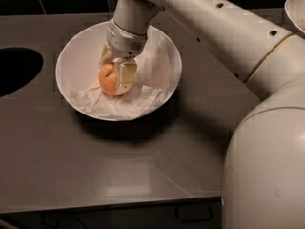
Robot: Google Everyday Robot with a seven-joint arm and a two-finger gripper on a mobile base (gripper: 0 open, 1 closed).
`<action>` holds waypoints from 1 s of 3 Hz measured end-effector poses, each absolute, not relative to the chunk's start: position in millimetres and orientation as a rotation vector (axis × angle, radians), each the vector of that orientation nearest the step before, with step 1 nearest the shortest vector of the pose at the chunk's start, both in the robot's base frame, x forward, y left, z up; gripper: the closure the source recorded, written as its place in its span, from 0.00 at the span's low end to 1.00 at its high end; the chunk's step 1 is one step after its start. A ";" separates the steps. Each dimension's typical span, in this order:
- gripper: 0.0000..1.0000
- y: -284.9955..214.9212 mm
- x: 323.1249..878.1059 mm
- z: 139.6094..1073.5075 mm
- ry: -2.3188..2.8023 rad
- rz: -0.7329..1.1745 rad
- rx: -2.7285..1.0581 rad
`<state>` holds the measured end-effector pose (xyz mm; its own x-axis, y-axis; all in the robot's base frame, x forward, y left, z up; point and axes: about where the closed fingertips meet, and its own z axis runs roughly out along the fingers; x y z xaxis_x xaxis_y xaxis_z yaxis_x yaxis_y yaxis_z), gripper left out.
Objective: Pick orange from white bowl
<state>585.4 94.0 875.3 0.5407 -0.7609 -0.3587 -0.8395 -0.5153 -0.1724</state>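
The orange (107,80) lies in the white bowl (65,61) on crumpled white paper, left of the bowl's middle. My gripper (115,74) reaches down into the bowl from the upper right. One cream finger (126,75) lies against the orange's right front side and the other finger (103,53) sits behind its upper left. The fingers are closing around the orange, which still rests on the paper. The bowl stands on the grey counter.
A dark round opening (14,70) is set in the counter at the left. A small white dish (296,7) sits at the top right edge. My arm and body fill the right side. The counter's front edge (109,205) runs along the bottom.
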 end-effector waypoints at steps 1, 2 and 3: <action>0.68 94.2 585.7 874.8 1.324 0.342 -2.461; 0.79 94.5 585.9 874.4 1.324 0.343 -2.464; 0.95 94.7 586.2 874.4 1.319 0.350 -2.464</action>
<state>586.2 94.7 874.4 0.5430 -0.7579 -0.3616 -0.8375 -0.5205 -0.1664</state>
